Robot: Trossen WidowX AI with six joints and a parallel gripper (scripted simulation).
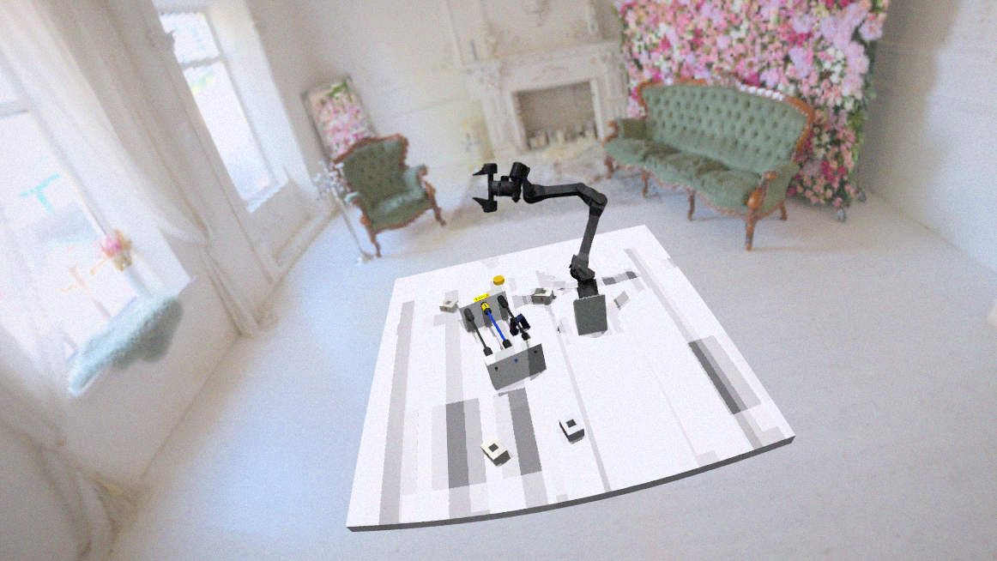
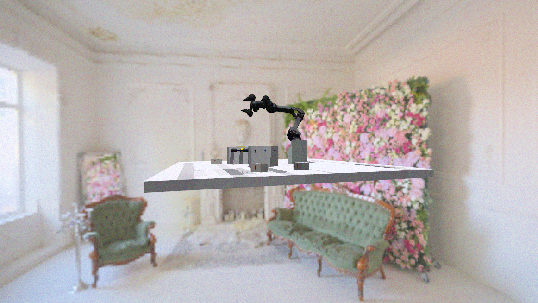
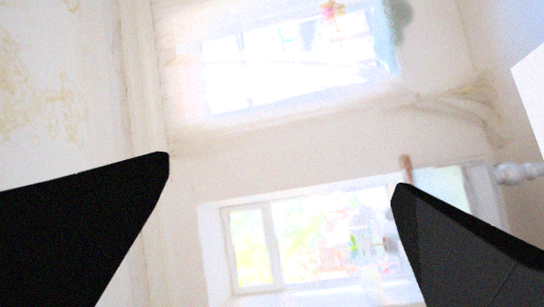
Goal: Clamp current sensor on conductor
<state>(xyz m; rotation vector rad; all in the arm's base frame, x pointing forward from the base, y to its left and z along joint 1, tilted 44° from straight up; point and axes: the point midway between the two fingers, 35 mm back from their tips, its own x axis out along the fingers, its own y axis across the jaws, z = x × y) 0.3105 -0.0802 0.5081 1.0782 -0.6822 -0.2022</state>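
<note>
My gripper [image 1: 475, 186] [image 2: 243, 104] [image 3: 282, 178] is wide open and empty, high above the table and away from the conductors. A small dark navy object [image 1: 524, 322], seemingly the open sensor, stands at the right-hand conductor in the top view; whether it is round it, and its arrow, cannot be told. A blue conductor [image 1: 496, 326] with a yellow band runs in the middle, and a black conductor [image 1: 478, 334] runs on the left. A yellow label [image 1: 481, 297] sits on the back block; its writing is too small to read. The exterior view does not show the sensor.
The conductors span a front grey block [image 1: 516, 369] [image 2: 258, 158] and a back grey block [image 1: 477, 320] [image 2: 230, 158]. Several small pale boxes, one [image 1: 494, 451] [image 2: 259, 167] near the front edge, and a yellow disc [image 1: 498, 280] stand around. My arm's pedestal [image 1: 589, 315] [image 2: 297, 152] is to the right.
</note>
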